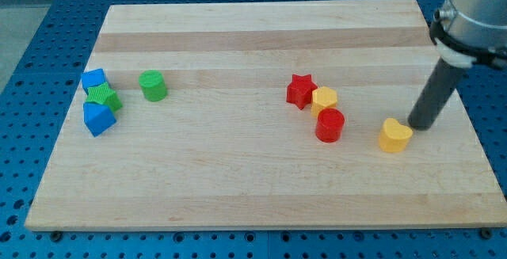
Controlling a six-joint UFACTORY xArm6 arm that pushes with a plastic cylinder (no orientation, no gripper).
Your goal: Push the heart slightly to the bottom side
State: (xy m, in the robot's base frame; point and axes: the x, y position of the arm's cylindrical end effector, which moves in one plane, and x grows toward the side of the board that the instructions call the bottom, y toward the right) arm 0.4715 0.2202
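The yellow heart lies on the wooden board at the view's right, slightly below the middle. My tip stands just to the right of the heart and a little above it, very close to its upper right edge; I cannot tell whether they touch. The dark rod slants up to the view's top right corner.
A red star, a yellow hexagon and a red cylinder cluster left of the heart. At the view's left are a green cylinder, a blue block, a green star and a blue block. The board's right edge is near.
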